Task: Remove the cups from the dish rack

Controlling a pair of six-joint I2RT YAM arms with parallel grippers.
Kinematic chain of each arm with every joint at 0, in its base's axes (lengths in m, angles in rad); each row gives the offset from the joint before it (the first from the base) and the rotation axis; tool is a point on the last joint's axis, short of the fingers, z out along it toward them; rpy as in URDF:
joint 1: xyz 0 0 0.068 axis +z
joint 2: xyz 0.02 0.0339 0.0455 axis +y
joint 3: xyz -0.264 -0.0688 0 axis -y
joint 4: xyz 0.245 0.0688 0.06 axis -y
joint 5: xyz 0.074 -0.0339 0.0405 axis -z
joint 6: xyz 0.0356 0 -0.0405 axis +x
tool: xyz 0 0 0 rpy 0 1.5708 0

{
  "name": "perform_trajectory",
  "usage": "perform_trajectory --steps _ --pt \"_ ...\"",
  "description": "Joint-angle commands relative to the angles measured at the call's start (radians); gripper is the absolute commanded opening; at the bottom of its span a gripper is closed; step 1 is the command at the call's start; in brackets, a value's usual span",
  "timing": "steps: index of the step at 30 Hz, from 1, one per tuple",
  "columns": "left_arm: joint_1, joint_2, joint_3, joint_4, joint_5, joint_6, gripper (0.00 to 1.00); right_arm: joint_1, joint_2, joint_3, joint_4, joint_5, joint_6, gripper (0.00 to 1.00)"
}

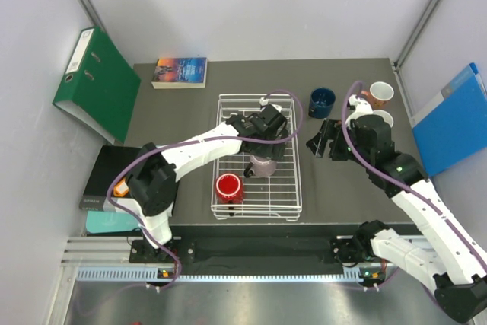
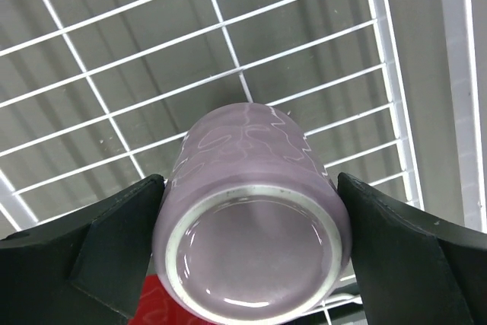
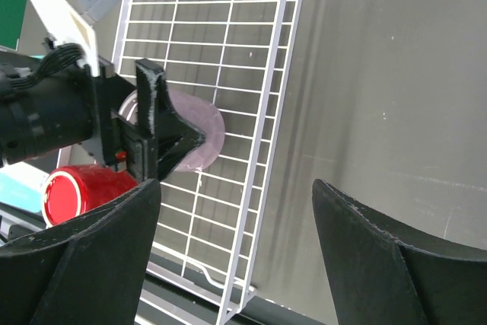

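The left gripper (image 2: 249, 180) is open around the pale mauve ceramic mug (image 2: 251, 249) inside the white wire dish rack (image 1: 283, 188). The red mug (image 1: 228, 186) waits there too (three mugs (image 1: 322, 101) already sit outside). The right gripper (image 3: 236, 184) gapes empty.

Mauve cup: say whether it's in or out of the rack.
In: the mauve cup shows over the rack wires, inside its rim, between the left claw fingers.

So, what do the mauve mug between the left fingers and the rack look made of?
The mauve mug: probably glazed ceramic, glossy with reflections and a paler bare-looking foot ring. The dish rack: likely white-coated metal wire, judging by its thin, straight grid.
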Motion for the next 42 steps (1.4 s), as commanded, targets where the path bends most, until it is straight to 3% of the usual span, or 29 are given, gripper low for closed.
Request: perform_trajectory --steps 1,9,26,28,29,31,32,42 --pt "-0.001 -0.088 0.025 -0.01 -0.027 0.004 0.99 0.012 0.003 0.03 0.044 0.007 -0.003 0.8" --pt "-0.001 -0.085 0.064 -0.064 0.025 -0.003 0.99 0.01 -0.004 0.027 0.041 0.035 -0.003 0.8" --pt "-0.001 -0.074 -0.074 -0.044 0.088 -0.056 0.99 0.011 0.002 0.014 0.035 0.039 -0.001 0.8" --pt "-0.001 -0.067 -0.076 -0.041 0.104 -0.061 0.88 0.01 0.0 0.017 0.034 0.044 -0.004 0.8" --pt "-0.001 -0.068 -0.079 -0.036 0.118 -0.059 0.6 0.011 0.0 0.018 0.031 0.045 -0.004 0.8" --pt "-0.001 -0.06 -0.078 -0.033 0.128 -0.055 0.25 0.012 0.002 0.02 0.028 0.047 -0.007 0.8" --pt "-0.001 -0.057 -0.073 -0.038 0.126 -0.055 0.0 0.01 0.0 0.02 0.029 0.048 -0.007 0.8" --pt "0.012 -0.115 -0.005 -0.022 0.18 -0.03 0.0 0.01 -0.01 0.043 0.026 0.061 -0.016 0.8"
